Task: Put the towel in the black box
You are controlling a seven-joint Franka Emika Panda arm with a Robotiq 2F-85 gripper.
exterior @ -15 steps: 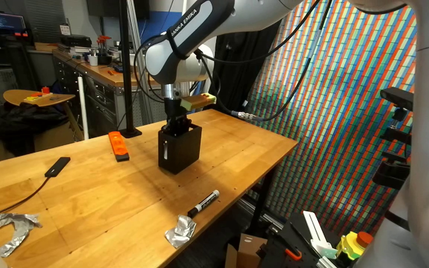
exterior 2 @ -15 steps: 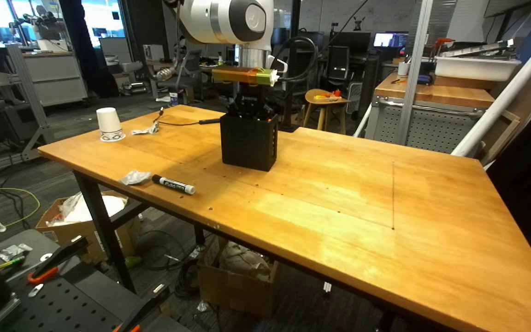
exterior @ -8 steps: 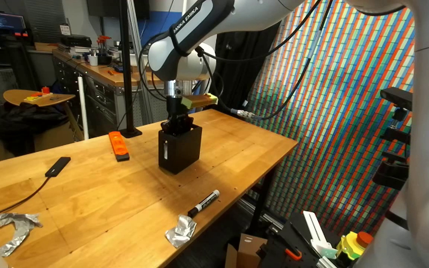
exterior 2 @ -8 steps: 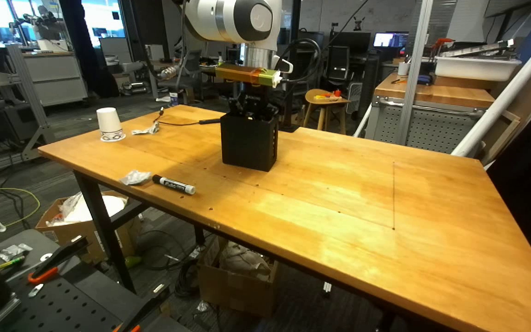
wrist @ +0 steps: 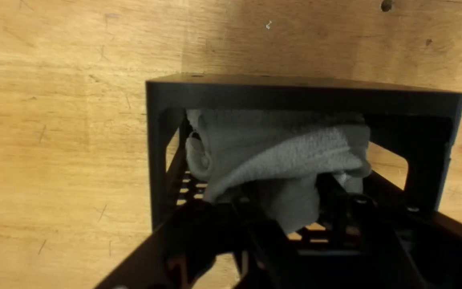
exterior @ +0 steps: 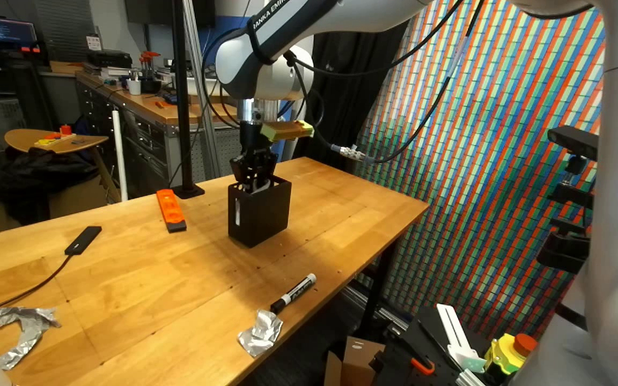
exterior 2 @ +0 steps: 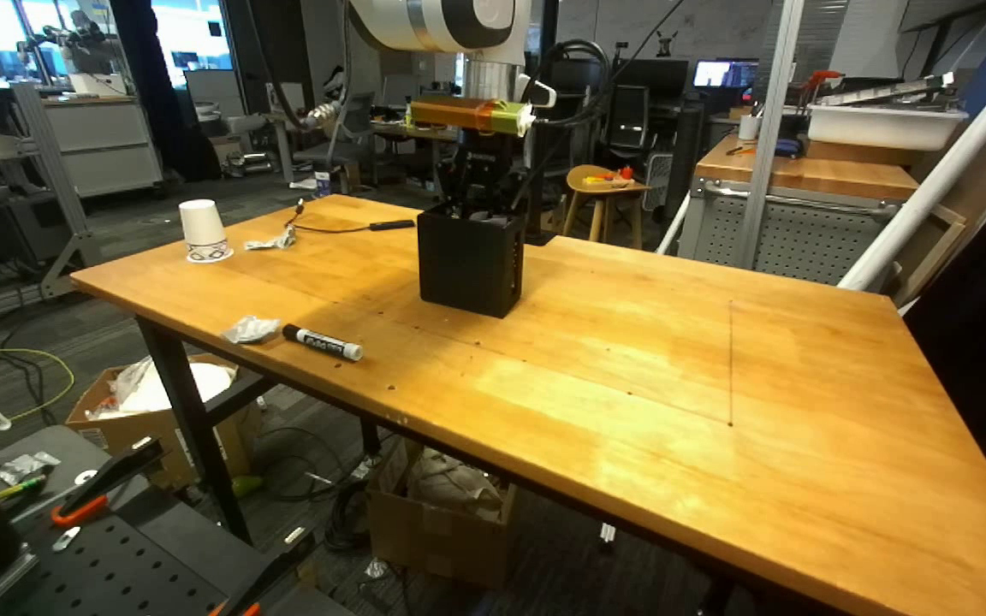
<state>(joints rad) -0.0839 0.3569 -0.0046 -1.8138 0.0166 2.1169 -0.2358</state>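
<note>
The black box point(exterior: 260, 217) stands upright on the wooden table and also shows in an exterior view point(exterior 2: 469, 269). The grey-white towel point(wrist: 291, 150) lies folded inside the box in the wrist view. A bit of it shows near the rim in both exterior views. My gripper point(wrist: 283, 188) reaches down into the box, with its fingers standing partly apart and towel cloth between them. The fingertips are dark and partly hidden under the towel's fold. I cannot tell whether they clamp it. The gripper also shows above the box in an exterior view point(exterior 2: 486, 197).
A black marker point(exterior: 293, 293) and crumpled foil point(exterior: 260, 332) lie near the table's edge. An orange tool point(exterior: 171, 210), a black hub with cable point(exterior: 83, 240) and a foil strip point(exterior: 27, 332) lie farther off. A white cup point(exterior 2: 202, 229) stands near a corner. A black pole point(exterior: 180, 107) rises behind.
My gripper has moved sideways and then up a little, with more of its fingers above the rim. The box has slid slightly. Some grey towel now shows at the rim.
</note>
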